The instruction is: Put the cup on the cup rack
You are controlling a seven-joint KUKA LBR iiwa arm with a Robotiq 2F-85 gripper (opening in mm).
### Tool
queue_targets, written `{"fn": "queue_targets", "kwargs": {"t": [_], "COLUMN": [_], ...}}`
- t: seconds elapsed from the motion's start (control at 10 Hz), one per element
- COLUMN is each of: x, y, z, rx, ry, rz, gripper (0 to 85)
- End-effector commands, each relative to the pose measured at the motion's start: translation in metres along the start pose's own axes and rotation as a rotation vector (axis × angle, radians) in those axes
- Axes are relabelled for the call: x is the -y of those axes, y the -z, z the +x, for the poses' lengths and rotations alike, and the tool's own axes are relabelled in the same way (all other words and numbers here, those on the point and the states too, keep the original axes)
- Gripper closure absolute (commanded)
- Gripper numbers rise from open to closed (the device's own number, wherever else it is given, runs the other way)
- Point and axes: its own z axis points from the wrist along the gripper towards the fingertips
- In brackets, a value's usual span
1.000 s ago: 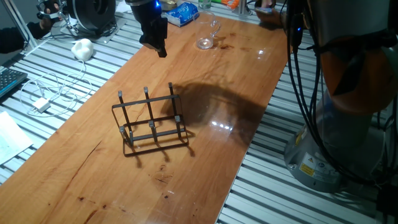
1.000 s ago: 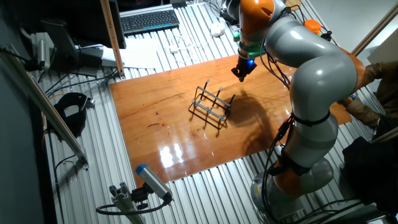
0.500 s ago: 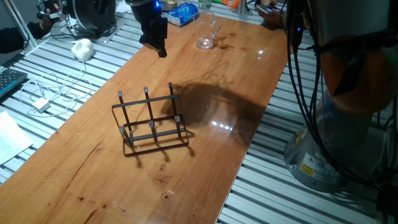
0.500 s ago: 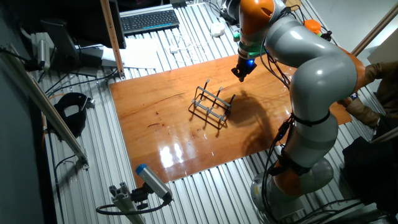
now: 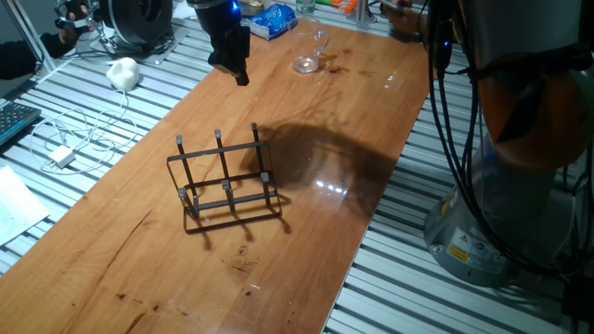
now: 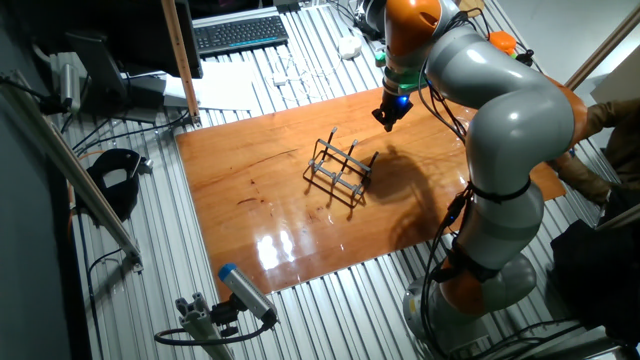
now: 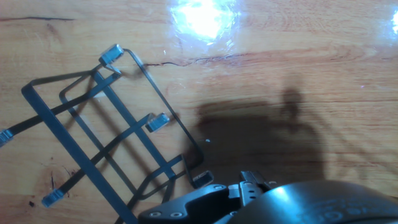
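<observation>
The clear cup [image 5: 310, 53] stands on the wooden table [image 5: 306, 213] near its far end; it is upright. The dark wire cup rack [image 5: 224, 182] sits mid-table with its pegs up and bare. It also shows in the other fixed view [image 6: 340, 168] and at the left of the hand view [image 7: 106, 137]. My gripper [image 5: 239, 74] hangs above the table between rack and cup, left of the cup, fingers together and empty. It shows in the other fixed view [image 6: 385, 121] too, where the cup is hidden.
A blue packet [image 5: 268, 19] lies at the far table end. A white lump [image 5: 122, 72], a cable with charger [image 5: 61, 154] and a keyboard [image 5: 13, 121] lie left of the table. The arm's base [image 5: 506, 186] stands at the right.
</observation>
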Motion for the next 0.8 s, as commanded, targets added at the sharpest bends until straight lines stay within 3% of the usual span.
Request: {"fn": "queue_targets", "kwargs": {"t": [0.0, 0.7], "x": [0.0000, 0.0000], "y": [0.0000, 0.0001], "z": [0.0000, -0.0001], "rx": [0.000, -0.002], "ry": [-0.001, -0.006], "rz": [0.000, 0.000], "gripper": [85.0, 85.0]}}
